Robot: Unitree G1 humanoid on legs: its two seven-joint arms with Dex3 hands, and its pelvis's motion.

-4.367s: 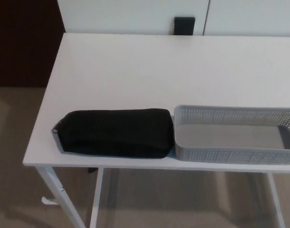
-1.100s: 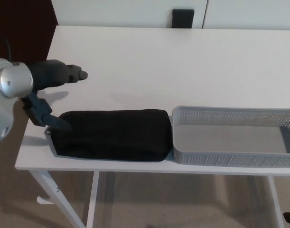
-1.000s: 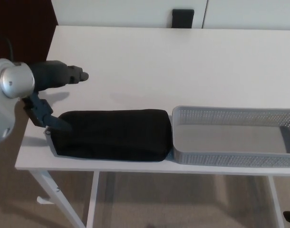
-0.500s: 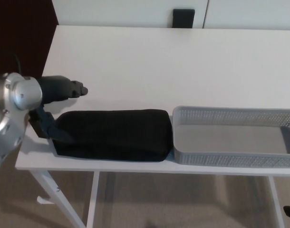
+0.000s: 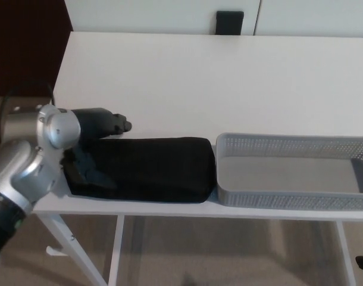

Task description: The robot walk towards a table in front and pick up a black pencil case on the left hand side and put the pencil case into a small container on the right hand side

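Where the silver left arm comes in, its black hand (image 5: 89, 143) sits at the left end of the case (image 5: 147, 168); two fingers (image 5: 112, 123) reach along the case's far edge, the thumb lies across its near corner, spread around it, though whether they grip it I cannot tell; one case, long, black, soft-looking with rounded corners, lies flat near the front edge of the white table (image 5: 199, 83); one grey mesh basket (image 5: 277, 196) touches its right end; one small black block (image 5: 228, 22) stands behind the table.
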